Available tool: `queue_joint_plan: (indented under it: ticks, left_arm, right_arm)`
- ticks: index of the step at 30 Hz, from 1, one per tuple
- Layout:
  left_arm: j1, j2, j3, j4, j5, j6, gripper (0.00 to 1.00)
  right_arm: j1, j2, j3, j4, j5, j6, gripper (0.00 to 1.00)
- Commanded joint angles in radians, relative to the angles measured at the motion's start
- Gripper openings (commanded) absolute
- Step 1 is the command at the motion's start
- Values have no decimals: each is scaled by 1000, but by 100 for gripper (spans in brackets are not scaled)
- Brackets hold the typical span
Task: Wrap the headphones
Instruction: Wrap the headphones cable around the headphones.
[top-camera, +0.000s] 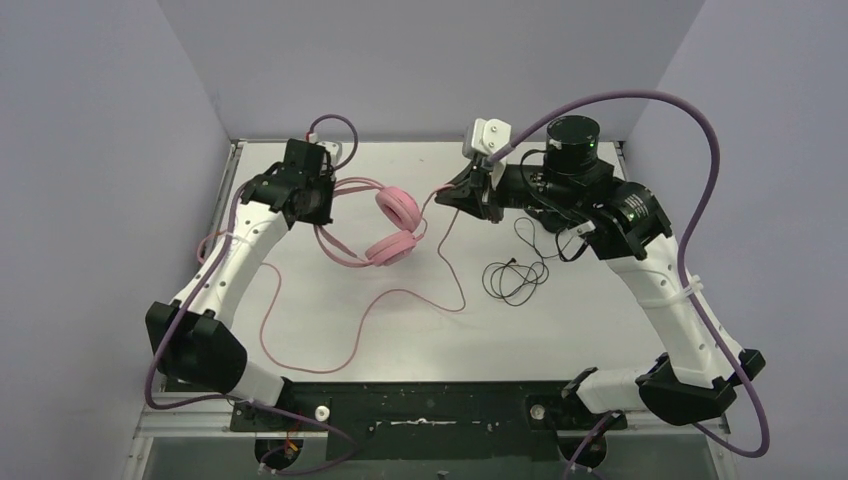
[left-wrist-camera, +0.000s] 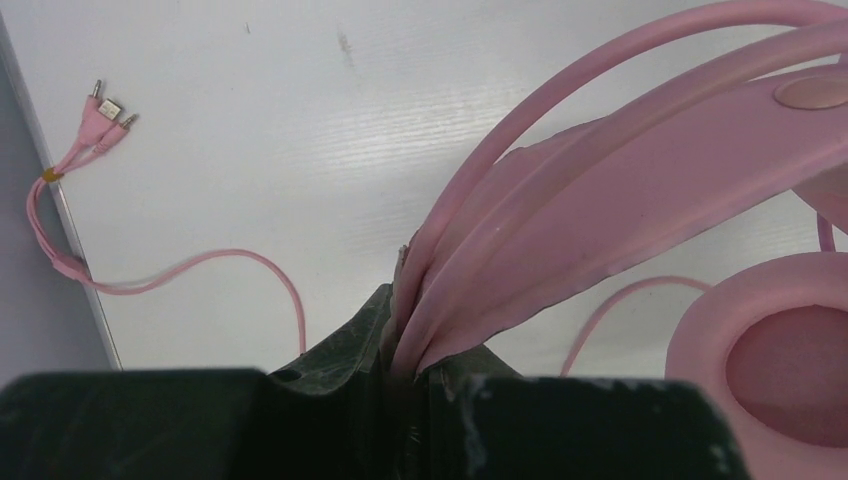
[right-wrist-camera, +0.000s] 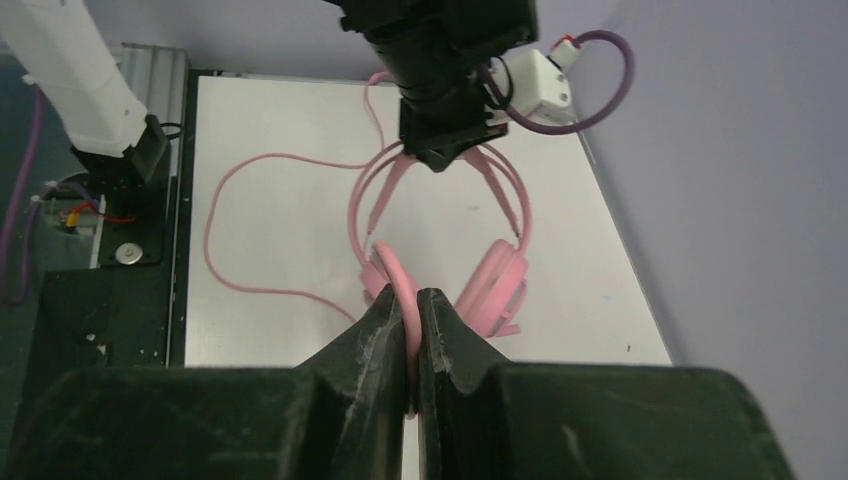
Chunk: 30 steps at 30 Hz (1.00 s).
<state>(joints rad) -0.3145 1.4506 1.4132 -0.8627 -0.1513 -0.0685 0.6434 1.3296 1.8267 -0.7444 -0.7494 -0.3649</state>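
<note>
My left end effector (left-wrist-camera: 405, 345) is shut tight on the band of the pink headphones (top-camera: 395, 225), which sit in the upper middle of the top view. I think it grips the band so the pair cannot slide while the cord is wound.

My right end effector (right-wrist-camera: 412, 325) is pinched shut on the pink cable (left-wrist-camera: 235, 253), just to the right of the ear cups. It holds the cord close to where it leaves the cup, which looks like a good spot to begin looping it around the band.

Most of the cable lies loose on the counter (top-camera: 600, 330). It runs in big curves toward the lower left of the top view. Its plugs (left-wrist-camera: 105, 112) rest at the counter's edge, in the upper left of the left wrist view. So I judge the wrapping has hardly begun.

The thin black cable (top-camera: 515, 272) lies in a small loose pile right of centre. I cannot see the black pair itself well because my right arm covers that spot.
</note>
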Motion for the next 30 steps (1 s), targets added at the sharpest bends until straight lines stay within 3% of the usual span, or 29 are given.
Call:
queue_joint_plan:
  ticks: [1,6,9,14,18,30]
  left_arm:
    - [-1,41,140,77,-12,-70,0]
    - [-47,-1,119,188,61,-48,0]
    - [-113,-63,65,262,-33,10,0]
    - [-134,-112,37,336,-161,9,0]
    - [-147,-134,-1,381,-196,-34,0]
    - [-130,-163,-28,335,-173,-349,0]
  right_arm:
    - [62,-4,57,-51,20,-34,0]
    - [98,24,71,-74,75,-40,0]
    - [123,67,131,-140,96,-60,0]
    - [172,112,196,-210,94,-47,0]
    - [183,117,156,-88,112,85,0]
    - [218,150,-47,271,284,465,0]
